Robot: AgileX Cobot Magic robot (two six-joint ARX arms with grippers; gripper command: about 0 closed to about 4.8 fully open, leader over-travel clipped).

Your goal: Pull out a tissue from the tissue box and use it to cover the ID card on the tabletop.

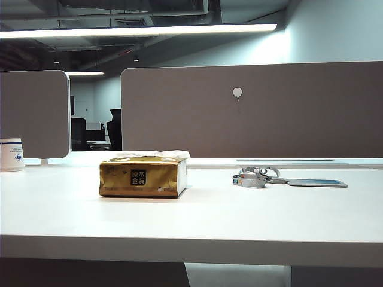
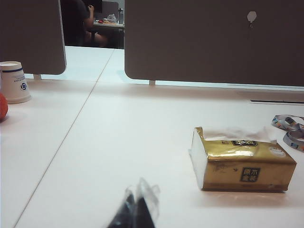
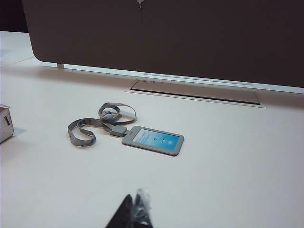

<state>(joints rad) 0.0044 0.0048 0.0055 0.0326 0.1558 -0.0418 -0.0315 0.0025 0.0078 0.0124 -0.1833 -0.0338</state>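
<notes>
Shiny gold tissue box — flat ID card; left gripper, right gripper closed.

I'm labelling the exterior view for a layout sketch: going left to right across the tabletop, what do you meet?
White cup → tissue box → coiled lanyard → ID card. Neither gripper shows in this view.

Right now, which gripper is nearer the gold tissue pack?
Left. The left gripper sits short of the gold tissue pack, which fills its wrist view. The right gripper faces the ID card, with only the pack's edge in view.
</notes>
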